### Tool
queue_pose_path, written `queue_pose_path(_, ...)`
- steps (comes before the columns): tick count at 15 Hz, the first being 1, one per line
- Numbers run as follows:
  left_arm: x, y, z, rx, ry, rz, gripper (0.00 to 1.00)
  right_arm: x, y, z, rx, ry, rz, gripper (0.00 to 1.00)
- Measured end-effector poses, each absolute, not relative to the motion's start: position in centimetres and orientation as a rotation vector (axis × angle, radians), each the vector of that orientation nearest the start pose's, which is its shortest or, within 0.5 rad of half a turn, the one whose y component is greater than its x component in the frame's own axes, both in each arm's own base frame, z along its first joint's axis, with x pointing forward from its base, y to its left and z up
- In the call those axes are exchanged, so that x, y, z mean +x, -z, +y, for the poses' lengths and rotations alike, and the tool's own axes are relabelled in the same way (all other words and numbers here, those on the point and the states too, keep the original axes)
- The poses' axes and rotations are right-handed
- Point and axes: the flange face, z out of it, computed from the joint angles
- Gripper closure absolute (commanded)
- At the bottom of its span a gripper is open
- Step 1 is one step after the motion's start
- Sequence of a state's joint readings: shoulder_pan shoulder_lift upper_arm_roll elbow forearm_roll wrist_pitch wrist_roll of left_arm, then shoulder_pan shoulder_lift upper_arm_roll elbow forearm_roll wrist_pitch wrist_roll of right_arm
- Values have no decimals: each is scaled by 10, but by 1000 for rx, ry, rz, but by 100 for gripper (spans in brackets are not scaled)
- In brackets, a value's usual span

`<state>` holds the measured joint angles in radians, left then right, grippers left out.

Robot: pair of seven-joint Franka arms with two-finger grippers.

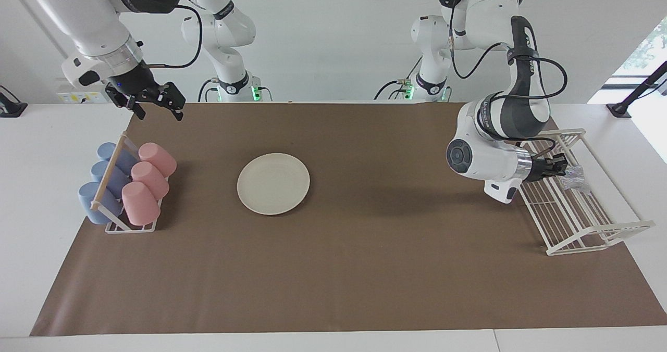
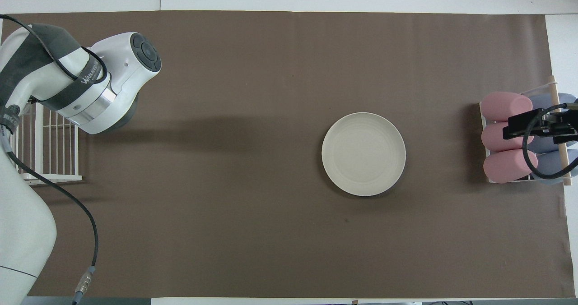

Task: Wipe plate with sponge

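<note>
- Sponge first. Where is it?
- I see it at the tip of my left gripper, over the white wire rack at the left arm's end of the bench. It is a small shiny grey wad. The left gripper is clenched tight on the sponge and lies almost flat, pointing over the rack.
- And the plate?
- It lies flat on the brown mat, near the middle but more toward the right arm's end. Its top looks bare. It is well apart from the sponge.
- What about my right gripper?
- It hangs up in the air over the mat's edge by the cup rack, and its fingers are spread wide with nothing in them. From the overhead view it sits over the cups. That arm waits.
- What is in the cup rack?
- Three pink cups and three blue cups, all standing upside down, in two rows.
</note>
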<state>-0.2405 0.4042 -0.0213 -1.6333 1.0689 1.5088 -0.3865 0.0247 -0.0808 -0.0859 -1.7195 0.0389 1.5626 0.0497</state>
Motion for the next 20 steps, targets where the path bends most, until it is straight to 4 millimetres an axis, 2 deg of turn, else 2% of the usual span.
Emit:
queue_pose_path(3, 633, -398, -64, -2019, -119, 107, 100, 519, -593, -33, -3085, -134, 182, 0)
queue_pose_path(8, 634, -386, -49, -2039, -112, 107, 100, 511, -617, -38, -3085, -55, 185, 0)
queue_pose_path(11, 634, -382, -50, -2047, -81, 78, 100, 516, -628, -39, -3092, 42, 57, 0)
queue_pose_path(12, 633, -377, -51, -2051, -69, 74, 81, 516, -629, -41, -3092, 46, 47, 0)
queue_pose_path(13, 632, -374, -51, -2052, -67, 72, 28, 516, -629, -42, -3092, 45, 50, 0)
queue_pose_path(16, 631, -372, -53, -2056, -60, 75, 25, 517, -628, -43, -3092, 42, 52, 0)
queue_pose_path(17, 631, -371, -53, -2057, -58, 77, 20, 517, -628, -44, -3092, 44, 54, 0)
queue_pose_path(20, 631, -372, -54, -2059, -54, 78, 19, 517, -628, -44, -3092, 48, 55, 0)
